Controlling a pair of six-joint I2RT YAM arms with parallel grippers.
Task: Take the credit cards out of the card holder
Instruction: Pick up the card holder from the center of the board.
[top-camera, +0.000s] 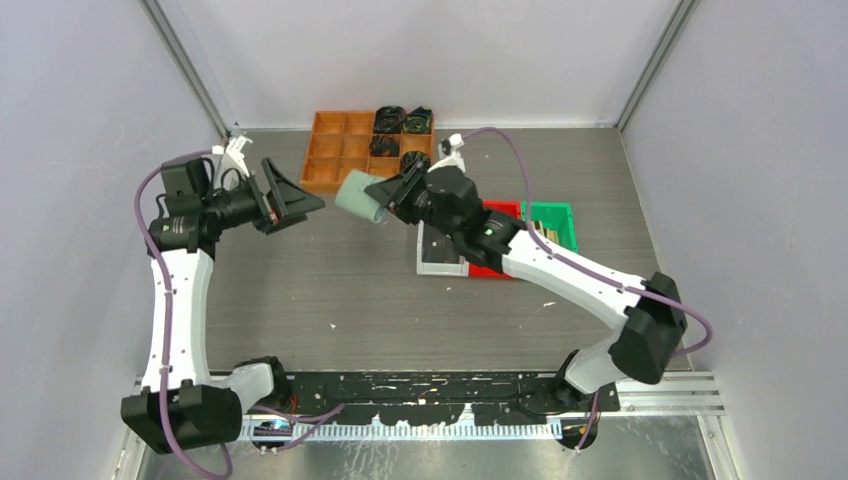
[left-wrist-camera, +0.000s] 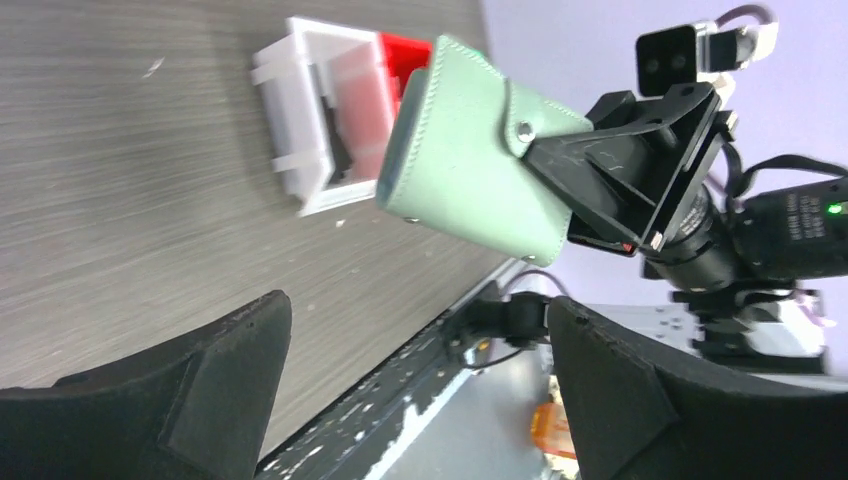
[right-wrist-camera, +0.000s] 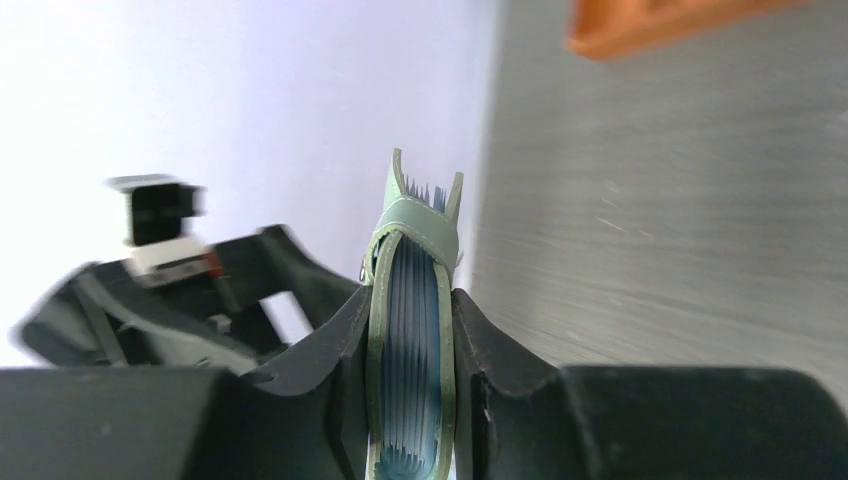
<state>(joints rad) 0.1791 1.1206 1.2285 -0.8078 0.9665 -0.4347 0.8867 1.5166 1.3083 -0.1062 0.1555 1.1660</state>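
The pale sage-green card holder hangs in the air above the table, closed, clamped in my right gripper. In the right wrist view the card holder stands edge-on between the two fingers, its light blue pocket layers showing inside. In the left wrist view the card holder shows its snap tab. My left gripper is open and empty, facing the holder from the left, a short gap away. No credit card shows clearly; any cards are hidden inside the holder.
An orange compartment tray with black coiled items sits at the back. A white bin, a red bin and a green bin lie under my right arm. Grey walls close in on both sides.
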